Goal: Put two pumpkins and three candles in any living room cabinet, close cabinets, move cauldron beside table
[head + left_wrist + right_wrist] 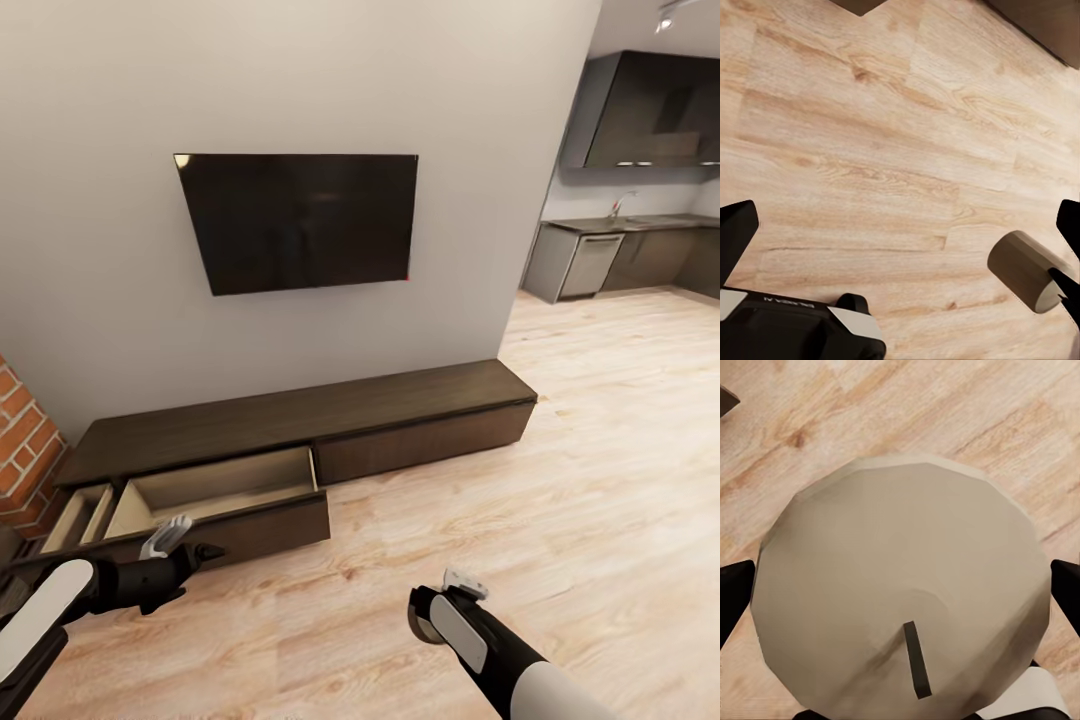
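The cabinet runs along the wall under the dark screen, across the middle of the head view. Its wide drawer at lower left stands pulled out, and what shows of its pale inside is bare; a narrower compartment beside it, nearer the brick wall, is open too.

The right gripper sits at the lower centre of the head view, over the wood floor. In the right wrist view a candle — a broad tan face with a short dark wick — lies between the dark fingers at either edge, so I judge it held, with the fingers closed against its sides. The same candle shows at the lower right of the left wrist view as a small grey-tan cylinder.

The left gripper hovers at lower left, just in front of the open drawer's front panel. Its fingers stand well apart in the left wrist view with only floor between them — nothing held.

The relation that matters: the open drawer lies up and to the left of the candle-bearing right gripper, beyond the left arm. The left gripper is nearer the drawer, yet the right one carries the load, so the right arm likely needs to reach across toward the left, or the base needs to shift. Pumpkins, cauldron and table are not to be seen here.
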Available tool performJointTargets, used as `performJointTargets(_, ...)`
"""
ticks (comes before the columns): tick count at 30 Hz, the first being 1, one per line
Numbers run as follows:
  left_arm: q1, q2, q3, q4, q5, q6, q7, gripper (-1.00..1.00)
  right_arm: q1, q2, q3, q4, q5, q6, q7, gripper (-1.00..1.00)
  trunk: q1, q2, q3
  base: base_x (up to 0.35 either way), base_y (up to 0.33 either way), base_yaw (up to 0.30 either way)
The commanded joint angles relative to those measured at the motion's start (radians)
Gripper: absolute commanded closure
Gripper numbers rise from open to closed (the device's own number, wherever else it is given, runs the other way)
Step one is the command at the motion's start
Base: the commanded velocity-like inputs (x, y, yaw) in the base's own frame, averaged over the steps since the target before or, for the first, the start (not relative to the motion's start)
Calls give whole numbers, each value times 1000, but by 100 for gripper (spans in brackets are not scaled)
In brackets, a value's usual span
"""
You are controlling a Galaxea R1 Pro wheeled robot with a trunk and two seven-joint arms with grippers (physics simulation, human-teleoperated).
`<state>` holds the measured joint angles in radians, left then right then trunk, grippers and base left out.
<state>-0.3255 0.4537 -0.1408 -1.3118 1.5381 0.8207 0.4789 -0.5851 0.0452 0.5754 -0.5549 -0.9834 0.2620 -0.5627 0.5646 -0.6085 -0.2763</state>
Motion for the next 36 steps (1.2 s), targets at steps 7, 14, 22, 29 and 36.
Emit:
performJointTargets(7,-1,2,-2,-1,9,-1,10,-100,-1,4,6,-2,-2,5,-8,100,0,-1,-2,165,34,272)
performJointTargets(14,-1,2,-2,-1,10,0,10,-100,-1,5,6,-2,-1,5,-8,100,0,-1,-2,197,103,276)
performJointTargets(22,-1,3,-2,-1,8,-1,10,-100,-1,5,6,-3,-1,5,-8,100,0,-1,-2,244,176,193)
performJointTargets(29,-1,3,-2,-1,8,-1,10,-100,0,4,29,-2,11,4,-8,100,0,-1,-2,244,202,8)
performJointTargets(36,-1,5,-2,-1,10,0,10,-100,1,2,35,-2,14,3,-8,100,0,-1,-2,129,259,0)
